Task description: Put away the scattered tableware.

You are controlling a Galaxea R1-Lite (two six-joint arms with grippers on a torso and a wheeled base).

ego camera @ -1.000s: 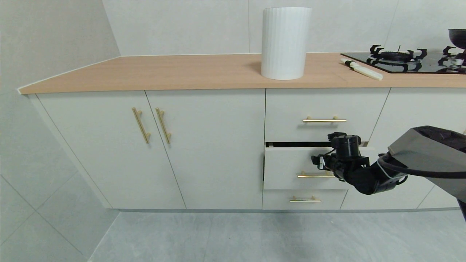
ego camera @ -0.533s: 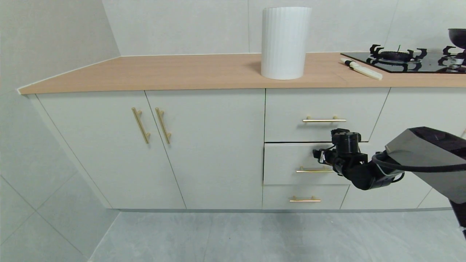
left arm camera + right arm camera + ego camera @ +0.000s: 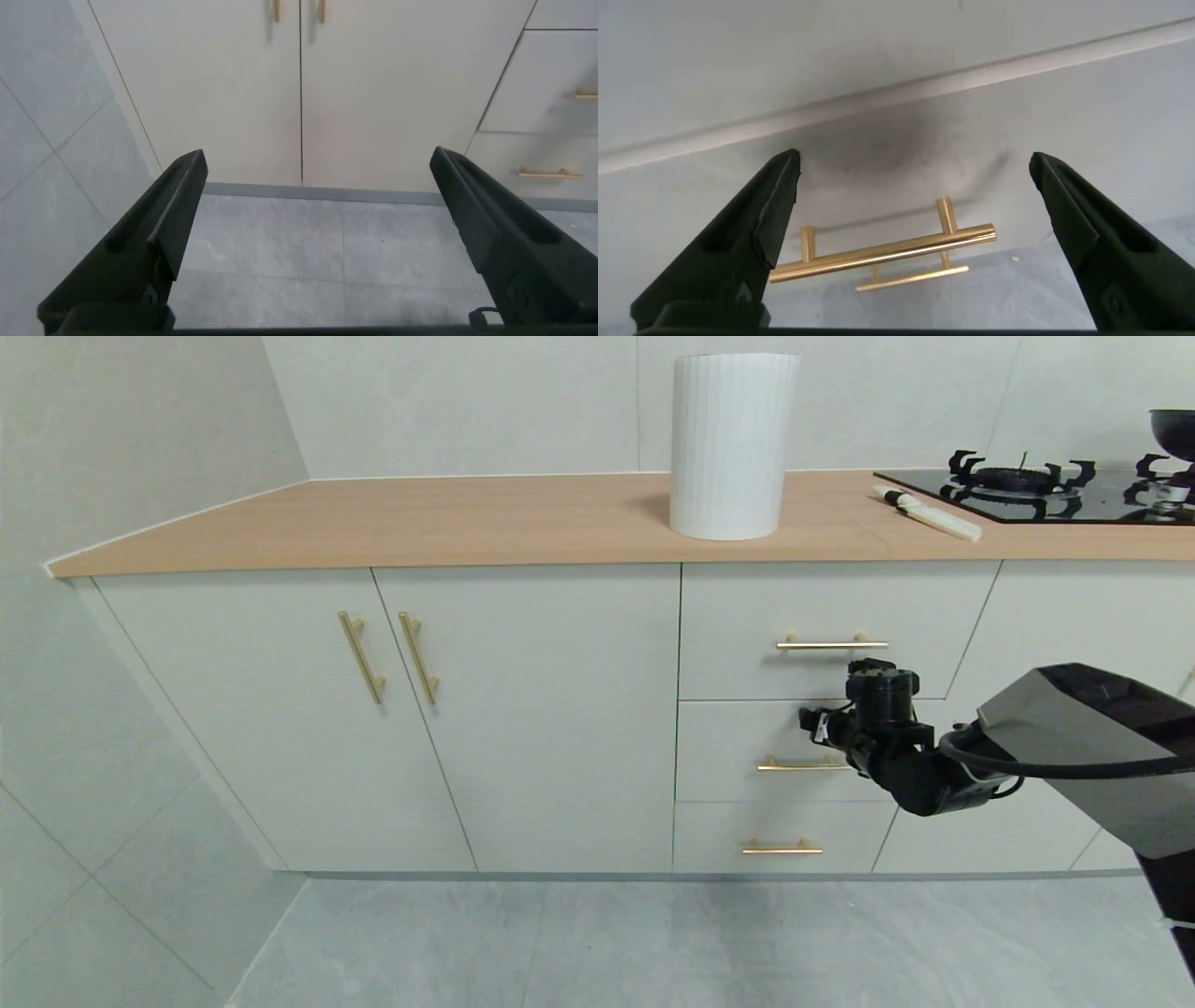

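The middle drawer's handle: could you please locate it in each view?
Head view: handle on the middle drawer, by the right arm.
Left wrist view: handle at the frame edge, above the lowest handle.
Right wrist view: handle close up, framed by the right gripper.
Shared landmark: the middle drawer's front.

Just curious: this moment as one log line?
right gripper open at middle drawer handle | middle drawer shut | knife on counter

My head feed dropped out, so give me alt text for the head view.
The right gripper, open, is at the front of the shut middle drawer, by its gold handle. On the wooden counter above are a white ribbed canister and, nearer the hob, a knife.
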